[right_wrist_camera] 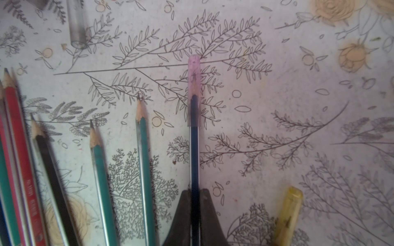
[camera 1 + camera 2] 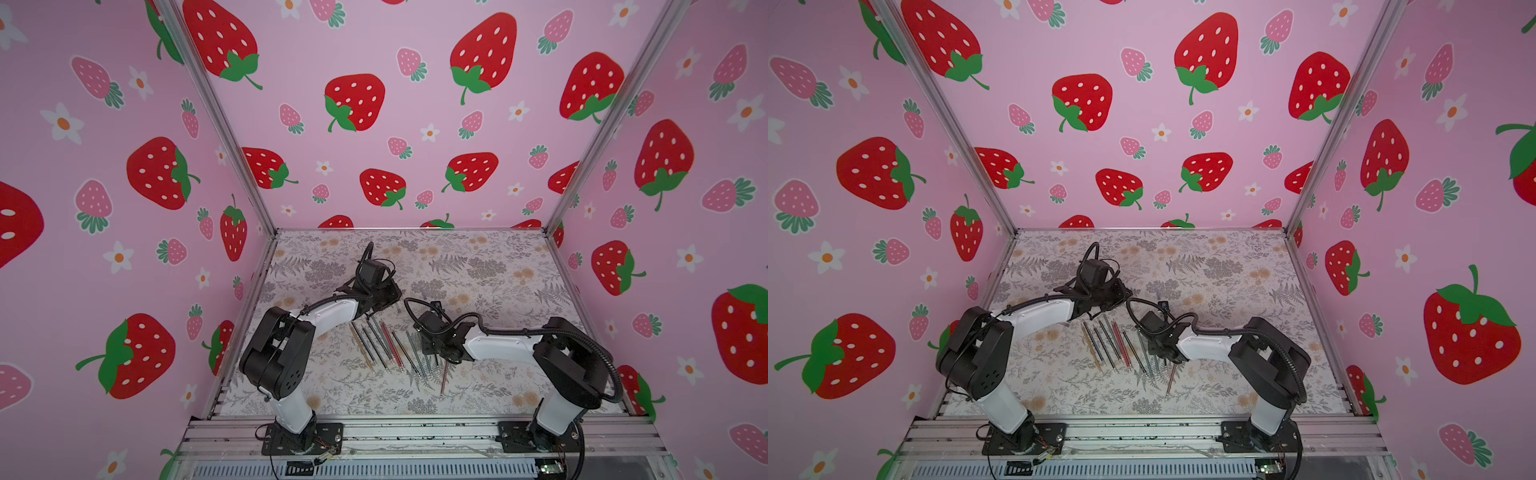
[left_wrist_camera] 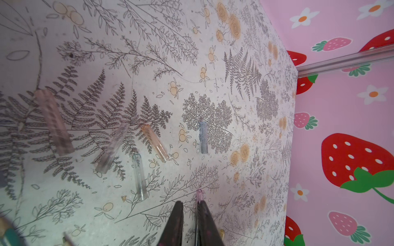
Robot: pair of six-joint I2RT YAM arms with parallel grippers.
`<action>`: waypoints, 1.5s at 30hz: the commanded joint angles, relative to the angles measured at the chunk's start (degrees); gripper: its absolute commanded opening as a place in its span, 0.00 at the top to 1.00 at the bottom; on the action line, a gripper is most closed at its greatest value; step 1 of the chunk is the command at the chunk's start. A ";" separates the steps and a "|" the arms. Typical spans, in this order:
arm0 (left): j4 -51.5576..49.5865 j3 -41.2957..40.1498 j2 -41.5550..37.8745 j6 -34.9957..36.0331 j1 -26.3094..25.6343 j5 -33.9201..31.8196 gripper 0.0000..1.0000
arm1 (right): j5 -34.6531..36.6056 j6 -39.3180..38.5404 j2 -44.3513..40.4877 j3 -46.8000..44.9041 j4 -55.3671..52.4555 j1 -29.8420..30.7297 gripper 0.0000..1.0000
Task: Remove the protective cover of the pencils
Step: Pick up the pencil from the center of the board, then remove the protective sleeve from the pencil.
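My right gripper (image 1: 195, 191) is shut on a dark blue pencil (image 1: 194, 153) just above the flowered table. A pink see-through cover (image 1: 194, 85) still sits on that pencil's tip, with nothing around it. In the left wrist view only the cover's rounded end (image 3: 200, 194) shows past my left gripper (image 3: 189, 205). The left jaws stand almost together with bare table between them. Several bare pencils (image 2: 386, 345) lie in a fanned row between the arms, their sharpened tips (image 1: 138, 110) uncovered. Another pencil wears a yellow cover (image 1: 287, 215).
Several loose see-through covers lie on the table: clear (image 3: 139, 176), orange (image 3: 155, 142), grey-blue (image 3: 203, 137), pinkish (image 3: 54, 123). One reddish pencil (image 2: 444, 378) lies apart from the row. Strawberry walls close in the table (image 2: 478, 266) on three sides.
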 commanded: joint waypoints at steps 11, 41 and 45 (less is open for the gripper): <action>11.54 -10.52 -11.95 0.77 -0.11 -3.64 0.82 | -3.08 -3.78 -3.08 2.00 -2.08 -0.39 1.00; 23.12 -11.21 -8.42 -0.82 -9.74 -0.11 0.69 | -2.38 -11.57 -26.05 -11.03 7.34 -0.40 1.00; 22.98 -10.35 -7.49 -0.55 -11.42 -1.17 0.67 | -2.47 -11.20 -25.88 -11.32 7.87 -0.40 1.00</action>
